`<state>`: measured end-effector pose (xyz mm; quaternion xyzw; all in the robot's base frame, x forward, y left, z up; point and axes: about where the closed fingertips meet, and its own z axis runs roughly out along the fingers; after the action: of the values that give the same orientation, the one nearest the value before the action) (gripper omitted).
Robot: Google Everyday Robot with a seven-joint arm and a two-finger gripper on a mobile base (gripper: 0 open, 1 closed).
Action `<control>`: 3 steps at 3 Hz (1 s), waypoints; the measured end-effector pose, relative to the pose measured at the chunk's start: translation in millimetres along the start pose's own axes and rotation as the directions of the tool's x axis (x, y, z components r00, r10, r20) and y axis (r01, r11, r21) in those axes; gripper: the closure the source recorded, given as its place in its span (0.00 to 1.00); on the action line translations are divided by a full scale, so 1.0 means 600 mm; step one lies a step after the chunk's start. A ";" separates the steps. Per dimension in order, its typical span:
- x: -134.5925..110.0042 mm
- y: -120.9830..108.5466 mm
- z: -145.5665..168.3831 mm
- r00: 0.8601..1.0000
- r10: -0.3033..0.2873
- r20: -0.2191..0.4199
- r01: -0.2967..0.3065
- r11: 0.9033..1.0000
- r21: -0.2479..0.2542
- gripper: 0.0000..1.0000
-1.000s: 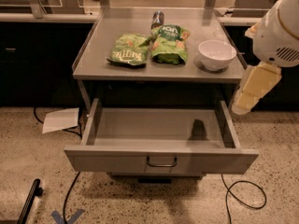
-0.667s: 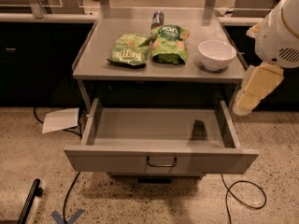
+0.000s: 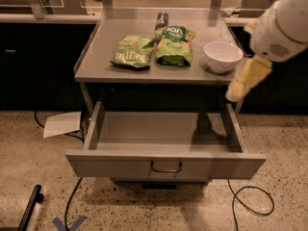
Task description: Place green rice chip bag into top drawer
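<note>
The gripper [image 3: 237,91], at the right of the frame beside the table's [image 3: 103,47] front right corner, is pale yellow; the arm [image 3: 281,25] above it is white. Table and top drawer [image 3: 115,168] are plain grey, with a dark drawer handle [image 3: 166,168]. The green rice chip bag [image 3: 174,46] is bright green with white lettering on a dark-green patch. The second bag [image 3: 132,53] is paler green with yellowish lettering. The bowl [image 3: 223,57] is white. The floor [image 3: 38,177] is speckled beige.
</note>
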<state>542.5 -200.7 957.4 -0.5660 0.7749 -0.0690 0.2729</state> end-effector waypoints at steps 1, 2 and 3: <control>-0.033 -0.093 0.111 0.999 -0.032 0.031 0.034 0.999 -0.041 0.00; -0.061 -0.142 0.222 0.997 -0.059 0.049 0.065 0.990 -0.124 0.00; -0.105 -0.188 0.269 0.993 -0.081 0.086 0.092 0.986 -0.139 0.00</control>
<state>731.4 -150.2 890.1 -0.6194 0.7410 -0.0026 0.2592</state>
